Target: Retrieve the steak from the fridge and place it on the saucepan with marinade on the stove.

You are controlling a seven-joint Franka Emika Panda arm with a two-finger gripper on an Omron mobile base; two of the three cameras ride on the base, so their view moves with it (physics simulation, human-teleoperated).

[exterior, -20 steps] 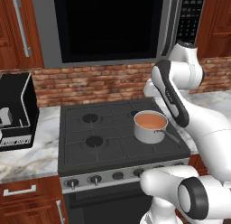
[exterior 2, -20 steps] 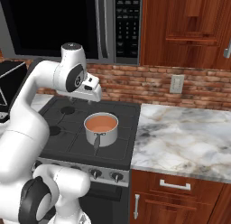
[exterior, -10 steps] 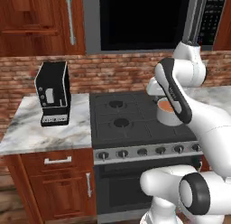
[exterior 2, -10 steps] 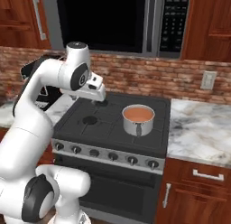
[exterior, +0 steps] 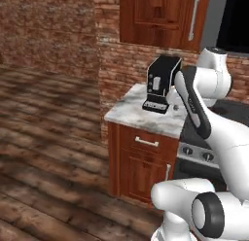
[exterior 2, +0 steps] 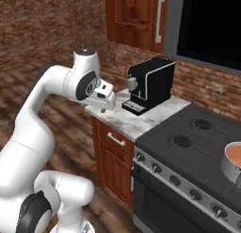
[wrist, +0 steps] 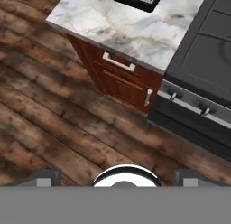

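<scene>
Base swung left since earlier frames: whole scene shifted, stove point(exterior 2: 188, 147) now at right, wooden floor point(exterior: 48, 138) and brick wall point(exterior: 48, 31) come into sight. Saucepan point(exterior 2: 234, 165) with orange-pink marinade point(exterior 2: 235, 155) sits on stove's right side, cut by right base view's edge. Black coffee machine point(exterior 2: 149, 85) stands on marble counter point(wrist: 122, 24) beside stove, wooden cabinet point(exterior: 141, 162) below. Gripper point(wrist: 115, 178) over floor, jaws spread wide, holding nothing.
</scene>
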